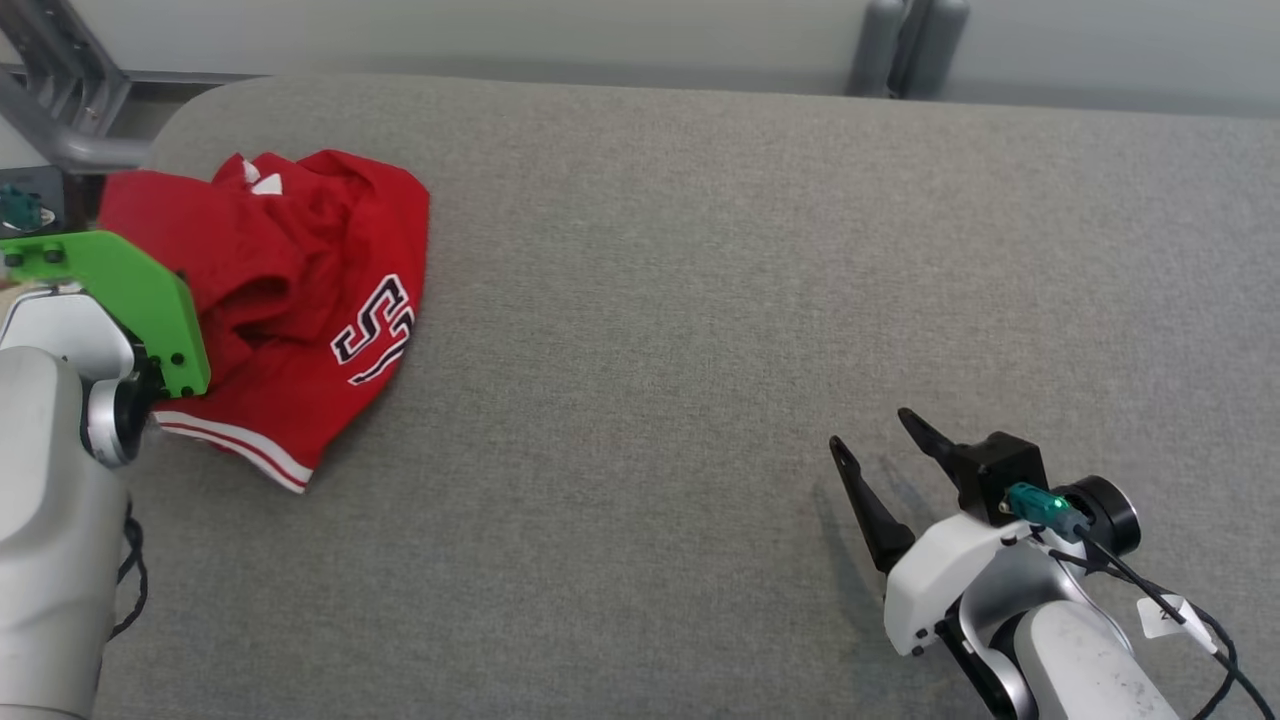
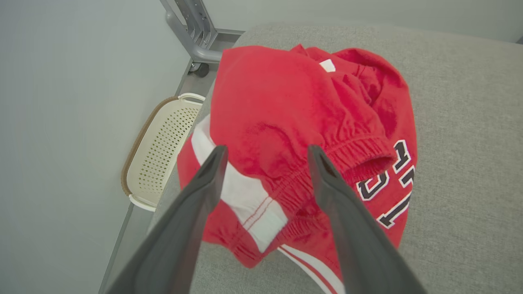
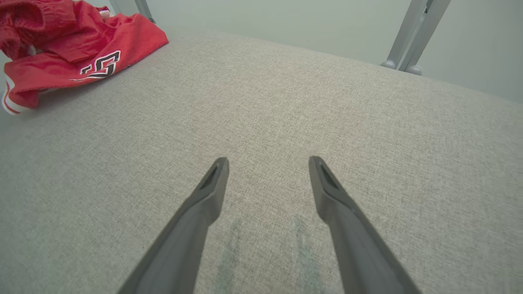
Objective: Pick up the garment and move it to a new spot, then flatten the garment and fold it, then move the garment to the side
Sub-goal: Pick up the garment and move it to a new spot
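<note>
— Where's the garment (image 1: 290,300)?
— Crumpled at the worktop's (image 1: 700,300) far left corner, beneath my left hand (image 2: 267,149), which is spread wide and empty.
— And the right hand (image 1: 870,430)?
— Spread too, grasping nothing, well apart from it.
</note>
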Controlling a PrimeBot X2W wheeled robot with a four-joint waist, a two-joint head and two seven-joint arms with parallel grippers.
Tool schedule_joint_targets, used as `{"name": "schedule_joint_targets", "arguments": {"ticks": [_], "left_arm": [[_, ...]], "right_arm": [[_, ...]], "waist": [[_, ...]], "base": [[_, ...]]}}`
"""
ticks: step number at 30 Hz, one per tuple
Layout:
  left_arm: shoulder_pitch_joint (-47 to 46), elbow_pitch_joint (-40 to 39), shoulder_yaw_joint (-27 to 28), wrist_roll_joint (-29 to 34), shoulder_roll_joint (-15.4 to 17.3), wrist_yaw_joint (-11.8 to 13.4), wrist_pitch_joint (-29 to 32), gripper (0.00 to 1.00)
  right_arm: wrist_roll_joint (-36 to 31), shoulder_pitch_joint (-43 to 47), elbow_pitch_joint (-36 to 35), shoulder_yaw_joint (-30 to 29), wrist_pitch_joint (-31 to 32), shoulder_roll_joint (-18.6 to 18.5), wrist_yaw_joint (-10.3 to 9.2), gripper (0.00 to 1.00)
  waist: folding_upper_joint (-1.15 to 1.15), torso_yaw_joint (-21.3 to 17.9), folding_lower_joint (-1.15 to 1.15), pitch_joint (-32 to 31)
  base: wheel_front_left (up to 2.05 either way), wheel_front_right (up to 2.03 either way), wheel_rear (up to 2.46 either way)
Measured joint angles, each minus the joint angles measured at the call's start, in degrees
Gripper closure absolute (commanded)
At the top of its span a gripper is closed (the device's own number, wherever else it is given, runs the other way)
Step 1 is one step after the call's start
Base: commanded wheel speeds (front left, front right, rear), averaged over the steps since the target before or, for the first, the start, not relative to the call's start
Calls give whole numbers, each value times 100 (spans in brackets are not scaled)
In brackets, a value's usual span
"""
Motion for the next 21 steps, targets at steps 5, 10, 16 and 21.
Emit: {"name": "schedule_joint_targets", "arguments": {"ticks": [5, 10, 16, 21], "left_arm": [[-52, 364, 105, -5, 188, 153, 181, 0], [-60, 542, 114, -23, 222, 226, 166, 0], [-93, 720, 131, -108, 144, 219, -163, 100], [-231, 817, 38, -44, 94, 215, -438, 100]], "right_arm": [[-1, -34, -189, -8, 76, -42, 0, 0], [-4, -51, -319, -73, 135, -120, 0, 0], [-23, -117, -367, -144, 149, -124, 0, 0], [-46, -125, -302, -148, 136, -78, 0, 0]], "waist": [[0, -239, 0, 327], [0, -397, 0, 649], [0, -488, 0, 914], [0, -455, 0, 866]], "base": [[0, 0, 0], [0, 0, 0], [0, 0, 0], [0, 0, 0]]}}
